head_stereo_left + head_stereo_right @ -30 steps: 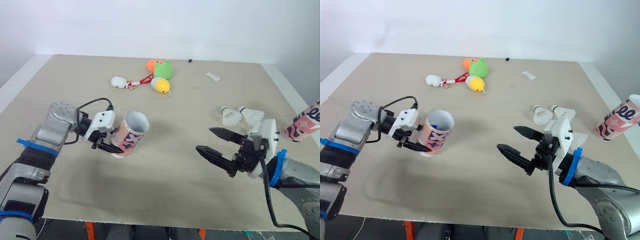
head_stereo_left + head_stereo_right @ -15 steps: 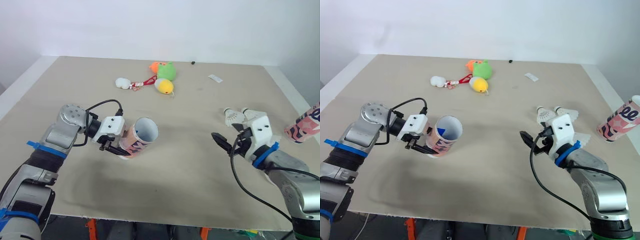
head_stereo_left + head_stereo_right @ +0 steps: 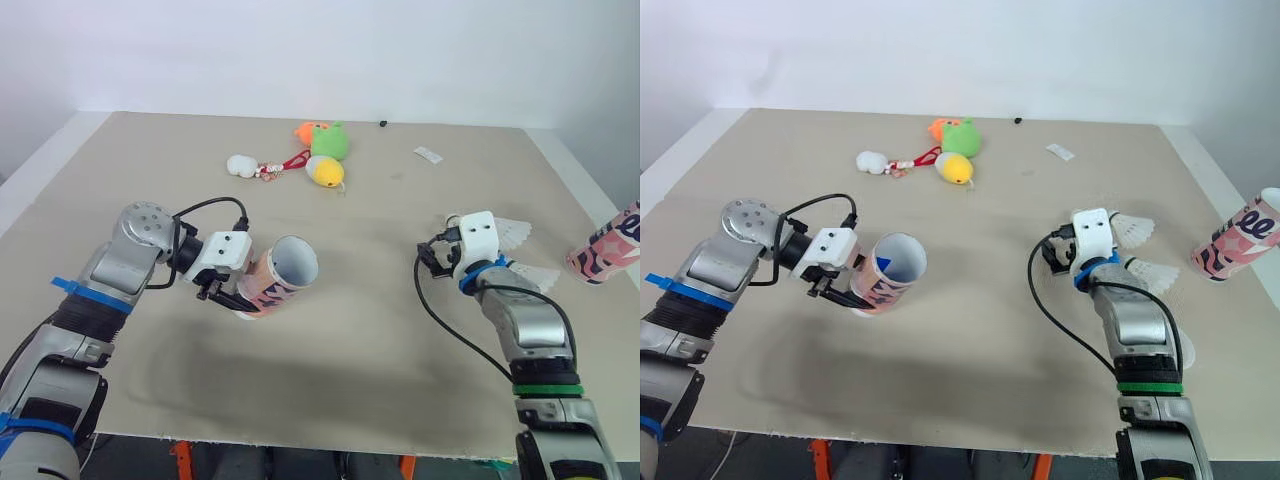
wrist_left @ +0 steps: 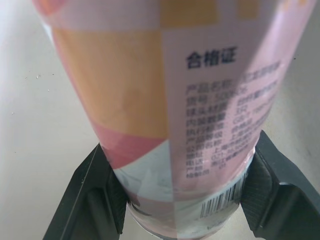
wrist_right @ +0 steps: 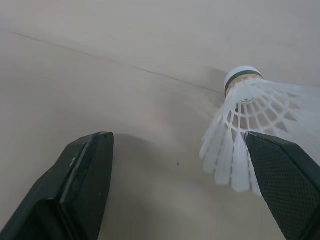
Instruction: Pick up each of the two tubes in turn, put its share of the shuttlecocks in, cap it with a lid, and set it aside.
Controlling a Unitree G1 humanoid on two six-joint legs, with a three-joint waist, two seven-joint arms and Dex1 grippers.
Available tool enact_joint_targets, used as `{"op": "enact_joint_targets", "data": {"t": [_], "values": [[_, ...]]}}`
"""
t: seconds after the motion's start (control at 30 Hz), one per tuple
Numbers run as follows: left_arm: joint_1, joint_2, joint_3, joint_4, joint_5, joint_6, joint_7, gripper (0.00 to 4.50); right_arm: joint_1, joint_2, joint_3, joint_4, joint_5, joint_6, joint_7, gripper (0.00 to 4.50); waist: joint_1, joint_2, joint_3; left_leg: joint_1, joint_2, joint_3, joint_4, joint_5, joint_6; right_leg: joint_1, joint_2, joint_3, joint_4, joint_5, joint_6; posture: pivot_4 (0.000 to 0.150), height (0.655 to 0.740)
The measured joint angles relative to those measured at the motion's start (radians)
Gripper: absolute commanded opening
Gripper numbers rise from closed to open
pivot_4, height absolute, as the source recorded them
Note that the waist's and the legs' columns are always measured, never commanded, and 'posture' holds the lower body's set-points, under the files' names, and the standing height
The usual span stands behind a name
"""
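Nearest us, the left pincer (image 3: 232,297) pinches the held tube (image 3: 280,278) low on its body, one finger either side near the barcode end. We read that low grip as deliberate, since it leaves the open mouth free. The tube leans with its mouth turned up and toward the right arm, a fair angle for feeding something in. Whether its base touches the table (image 3: 330,350) we cannot tell.

Right of the held tube and well apart, the right pincer (image 5: 185,185) hangs low over the table, fingers spread wide. Two shuttlecocks (image 3: 515,232) lie by that wrist. The wrist view has one on its side between the fingers, nearer one of them and untouched. We judge this an approach to a grasp, with nothing gripped yet.

Farther right of the held tube, at the table edge, the second tube (image 3: 605,250) sits tilted, already capped and set aside.

Far beyond the held tube are plush toys (image 3: 325,150) and a white tag (image 3: 427,154), which are no part of the job.
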Motion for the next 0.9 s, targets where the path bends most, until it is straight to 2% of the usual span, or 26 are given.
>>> {"op": "enact_joint_targets", "data": {"t": [0.03,0.13,0.27,0.4,0.5,0.6,0.73,0.77,0.83,0.87,0.9], "values": [[0.0,0.001,0.0,-0.001,0.0,0.001,0.001,2.48,-0.021,0.008,0.0,0.038,-0.009,-0.018,-0.001,4.5,-0.001,0.0,0.0,0.0,0.0,0.0,0.0,0.0,0.0,0.0,0.0,0.0,0.0,0.0,0.0,0.15,0.7323],[0.001,0.003,0.0,-0.005,0.001,0.012,0.002,2.47,-0.092,0.023,0.0,0.156,-0.035,-0.067,-0.02,3.83,-0.002,0.0,0.0,0.001,0.0,0.0,0.0,0.0,0.0,0.0,0.0,0.001,0.0,0.001,0.0,0.15,0.7323],[0.001,0.004,0.0,-0.011,0.001,0.019,0.001,2.47,-0.174,0.034,-0.001,0.316,-0.063,-0.146,-0.041,2.14,-0.003,0.0,0.0,0.0,0.0,0.001,0.0,0.0,0.0,0.0,0.0,0.001,0.0,0.001,0.0,0.15,0.7323],[0.005,0.009,-0.001,-0.024,0.0,0.021,0.0,2.47,-0.209,0.039,-0.003,0.392,-0.076,-0.205,-0.036,0.1,-0.004,0.0,0.0,0.0,0.0,0.001,-0.001,0.0,0.0,-0.001,0.0,0.001,0.0,0.001,0.0,0.15,0.7323],[0.012,0.016,0.001,-0.04,0.0,0.031,0.003,2.47,-0.208,0.048,-0.002,0.389,-0.074,-0.227,-0.007,0.03,-0.008,0.0,0.0,0.0,0.0,0.0,-0.001,0.0,0.0,-0.001,0.0,0.001,0.0,0.001,0.0,0.15,0.7323],[0.02,0.024,0.005,-0.05,-0.004,0.039,0.005,2.47,-0.165,0.063,0.002,0.274,-0.047,-0.241,0.078,0.03,-0.012,0.0,0.0,0.0,0.0,-0.001,-0.001,0.0,0.001,-0.001,0.0,0.001,0.0,0.001,0.0,0.15,0.7323],[0.027,0.028,0.009,-0.059,-0.008,0.042,0.008,2.47,-0.074,0.042,0.056,0.001,0.011,-0.259,0.259,0.03,-0.013,0.002,0.001,-0.001,0.0,-0.002,-0.001,-0.001,0.001,-0.002,0.0,0.0,0.0,0.001,0.0,0.15,0.7323],[0.027,0.027,0.009,-0.061,-0.009,0.043,0.008,2.47,-0.046,0.01,0.077,-0.121,0.057,-0.251,0.354,0.03,-0.012,0.003,0.002,-0.002,0.0,-0.002,-0.001,-0.001,0.001,-0.002,-0.001,0.0,0.0,0.001,0.0,0.15,0.7323],[0.027,0.028,0.009,-0.061,-0.01,0.044,0.008,2.47,-0.038,-0.008,0.082,-0.172,0.079,-0.249,0.392,0.03,-0.011,0.003,0.002,-0.002,0.0,-0.002,-0.001,-0.001,0.001,-0.002,-0.001,0.0,0.0,0.0,0.001,0.15,0.7323],[0.024,0.022,0.006,-0.061,-0.011,0.044,0.007,2.47,-0.005,-0.138,0.085,-0.377,0.191,-0.193,0.58,0.03,-0.006,0.004,0.003,-0.004,-0.001,-0.003,0.0,-0.001,0.001,-0.003,-0.002,-0.001,0.0,0.0,0.001,0.15,0.7323],[0.025,0.024,0.006,-0.058,-0.011,0.044,0.006,2.47,0.0,-0.171,0.084,-0.423,0.215,-0.183,0.619,0.03,-0.006,0.004,0.002,-0.003,0.0,-0.003,0.0,-0.001,0.002,-0.002,-0.001,-0.001,0.0,0.0,0.001,0.15,0.7323]]}}
